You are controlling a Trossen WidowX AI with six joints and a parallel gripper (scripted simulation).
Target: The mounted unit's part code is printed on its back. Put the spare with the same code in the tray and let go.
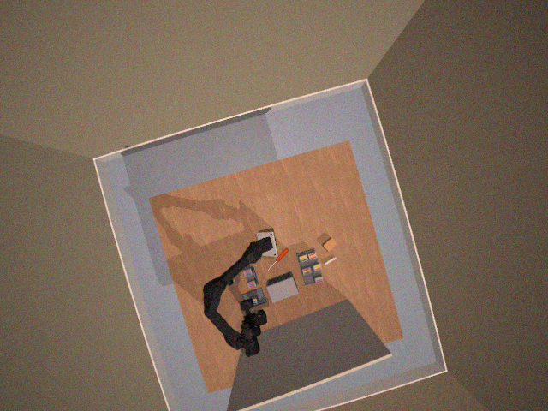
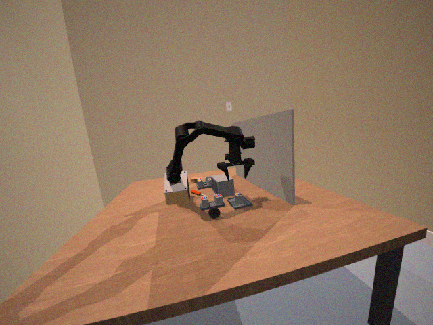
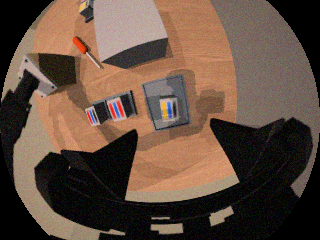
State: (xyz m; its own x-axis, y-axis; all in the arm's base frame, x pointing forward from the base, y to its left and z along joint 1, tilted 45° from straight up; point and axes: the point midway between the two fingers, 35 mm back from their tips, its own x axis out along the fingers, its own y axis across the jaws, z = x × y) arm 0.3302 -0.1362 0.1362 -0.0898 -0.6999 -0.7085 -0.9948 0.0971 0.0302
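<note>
A small spare (image 3: 167,108) (image 2: 239,196) (image 1: 254,300) with a yellow and blue label sits in the shallow grey tray (image 3: 152,92) (image 2: 246,204) (image 1: 263,294). My gripper (image 3: 174,127) (image 2: 235,170) (image 1: 253,311) hangs well above the tray, open and empty. The mounted unit (image 3: 127,23) (image 2: 222,184) (image 1: 282,287), a plain grey box, stands just beyond the tray. Two more spares (image 3: 110,110) (image 2: 211,199) (image 1: 250,276) with red and blue labels sit on a dark holder beside the tray. A holder with several spares (image 1: 309,267) lies past the unit.
A tall grey panel (image 2: 269,154) (image 1: 309,349) stands close behind the tray. An orange screwdriver (image 2: 195,192) (image 1: 279,256) (image 3: 87,50) lies near the arm's base block (image 2: 176,189). A black ball (image 2: 214,212) lies in front of the holders. An orange block (image 1: 329,243) and a white stick (image 1: 330,260) lie farther off.
</note>
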